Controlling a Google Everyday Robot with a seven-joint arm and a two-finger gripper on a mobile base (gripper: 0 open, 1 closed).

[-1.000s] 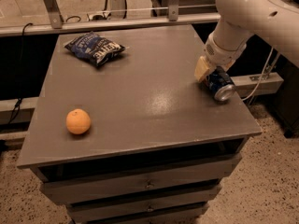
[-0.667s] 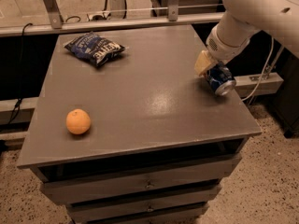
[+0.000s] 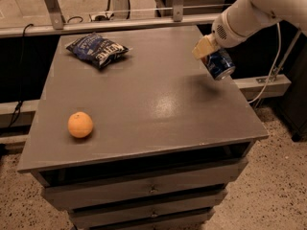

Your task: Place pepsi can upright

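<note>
Pepsi can [image 3: 220, 65] held tilted in the claw [image 3: 209, 53], clear of the table [image 3: 158, 104] near its far right corner.

The claw is pinching the pepsi can at its upper end. The can hangs at a slant, its silver end facing down and outward, with a shadow on the table beneath it. Judgement: a thin aluminium can is light, whether full or empty cannot be told. Its wall is smooth, slippery and easily dented, so hold it firmly but without crushing, across the middle of the body. Its narrow base is likely to tip if released off vertical. An orange [image 3: 80, 124] and a chip bag [image 3: 98, 49] lie well apart from it, on the left side.
</note>
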